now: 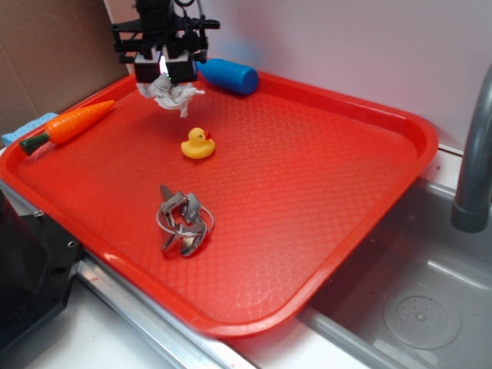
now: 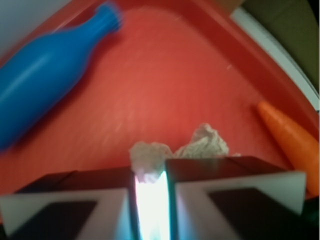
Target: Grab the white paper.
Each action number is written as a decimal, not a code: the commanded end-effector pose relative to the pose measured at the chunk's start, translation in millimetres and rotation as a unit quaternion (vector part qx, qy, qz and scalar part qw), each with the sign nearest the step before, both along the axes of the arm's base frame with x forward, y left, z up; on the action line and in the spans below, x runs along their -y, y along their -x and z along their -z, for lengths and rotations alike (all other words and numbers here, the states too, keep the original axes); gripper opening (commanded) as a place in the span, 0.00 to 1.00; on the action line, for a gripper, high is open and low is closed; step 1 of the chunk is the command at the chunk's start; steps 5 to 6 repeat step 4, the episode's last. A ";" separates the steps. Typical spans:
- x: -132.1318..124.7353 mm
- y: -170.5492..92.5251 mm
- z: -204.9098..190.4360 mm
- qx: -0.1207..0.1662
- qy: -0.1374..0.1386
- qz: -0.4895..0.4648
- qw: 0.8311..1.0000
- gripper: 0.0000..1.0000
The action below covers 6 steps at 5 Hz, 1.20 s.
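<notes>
The white paper (image 1: 172, 96) is a crumpled wad hanging from my gripper (image 1: 164, 78) over the back left part of the red tray (image 1: 323, 192). The two fingers are shut on it, and its wrinkled ends stick out below them, above the tray floor. In the wrist view the white paper (image 2: 202, 145) bulges out beyond the narrow slit between my gripper (image 2: 151, 175) fingers, with red tray floor (image 2: 165, 85) behind it.
A blue bottle (image 1: 227, 75) lies at the tray's back edge right of the gripper; an orange toy carrot (image 1: 73, 123) lies to the left. A yellow rubber duck (image 1: 198, 144) and silver key bunch (image 1: 183, 221) sit nearer the front. A sink and faucet (image 1: 474, 154) are on the right.
</notes>
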State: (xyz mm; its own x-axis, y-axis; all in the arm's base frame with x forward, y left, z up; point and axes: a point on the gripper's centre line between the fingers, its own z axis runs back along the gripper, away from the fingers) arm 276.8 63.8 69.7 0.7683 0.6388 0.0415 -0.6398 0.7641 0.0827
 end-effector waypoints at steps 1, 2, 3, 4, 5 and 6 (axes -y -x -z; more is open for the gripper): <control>68.7 33.1 -82.9 0.027 0.047 0.198 0.979 0.00; 78.1 50.6 -95.9 0.034 0.051 0.237 0.970 0.00; 75.6 67.9 -104.1 0.074 0.047 0.241 0.967 0.00; 70.8 66.8 -103.8 0.052 0.040 0.229 0.971 0.00; 70.8 66.8 -103.8 0.052 0.040 0.229 0.971 0.00; 70.8 66.8 -103.8 0.052 0.040 0.229 0.971 0.00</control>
